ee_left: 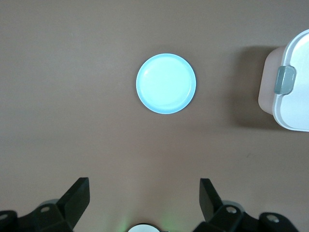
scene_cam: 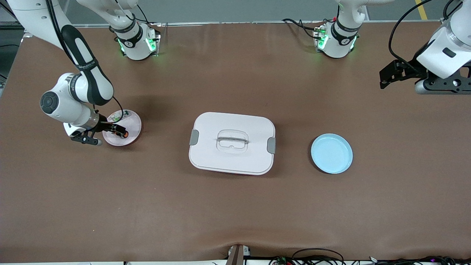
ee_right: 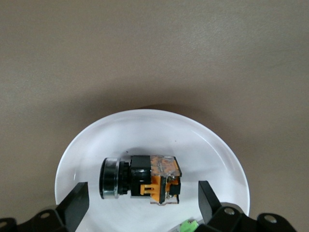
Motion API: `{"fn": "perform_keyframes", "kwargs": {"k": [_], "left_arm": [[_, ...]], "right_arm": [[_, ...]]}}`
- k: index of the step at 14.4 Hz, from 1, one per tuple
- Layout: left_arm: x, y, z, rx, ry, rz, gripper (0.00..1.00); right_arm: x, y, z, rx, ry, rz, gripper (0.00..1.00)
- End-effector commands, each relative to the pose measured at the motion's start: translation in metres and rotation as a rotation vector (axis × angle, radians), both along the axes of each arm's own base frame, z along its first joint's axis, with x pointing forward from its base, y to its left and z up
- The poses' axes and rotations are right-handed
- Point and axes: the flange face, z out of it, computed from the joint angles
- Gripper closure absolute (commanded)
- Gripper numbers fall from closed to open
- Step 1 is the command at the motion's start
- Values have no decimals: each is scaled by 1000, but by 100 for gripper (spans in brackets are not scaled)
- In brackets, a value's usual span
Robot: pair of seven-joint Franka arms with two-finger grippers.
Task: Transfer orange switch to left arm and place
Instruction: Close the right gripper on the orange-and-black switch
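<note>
The orange switch [ee_right: 140,180], black with a round dark end and orange body, lies on its side on a small pale round plate [scene_cam: 132,123] toward the right arm's end of the table. My right gripper [ee_right: 142,205] is open low over that plate, one finger on each side of the switch, not gripping it. In the front view the right gripper [scene_cam: 118,131] hides most of the switch [scene_cam: 125,134]. My left gripper [scene_cam: 384,78] is open and empty, up in the air over the left arm's end of the table. It also shows in the left wrist view [ee_left: 144,198].
The white box [scene_cam: 232,143] with grey clasps stands mid-table between the plates; its corner shows in the left wrist view [ee_left: 292,82]. A light blue plate [scene_cam: 331,153] lies empty toward the left arm's end [ee_left: 166,83]. A small green-white part [scene_cam: 117,117] lies on the pale plate.
</note>
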Motion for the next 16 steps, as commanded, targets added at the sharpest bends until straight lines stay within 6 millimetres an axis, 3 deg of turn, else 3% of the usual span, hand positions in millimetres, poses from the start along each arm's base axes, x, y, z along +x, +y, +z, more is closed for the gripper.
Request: {"fn": "perform_keyframes", "kwargs": {"k": [1, 10, 11, 13, 16], "left_arm": [[0, -2, 1, -7, -7, -20, 0], [0, -2, 0, -6, -4, -20, 0], [-1, -2, 2, -6, -7, -22, 0], [-4, -3, 6, -6, -15, -23, 0], [-4, -3, 6, -5, -12, -23, 0]], "right_arm": [[1, 7, -9, 3, -19, -8, 0], [-1, 9, -24, -1, -11, -4, 0], [-1, 12, -26, 0, -6, 2, 9], [-2, 11, -27, 0, -6, 11, 42], [-2, 12, -27, 1, -5, 19, 80]]}}
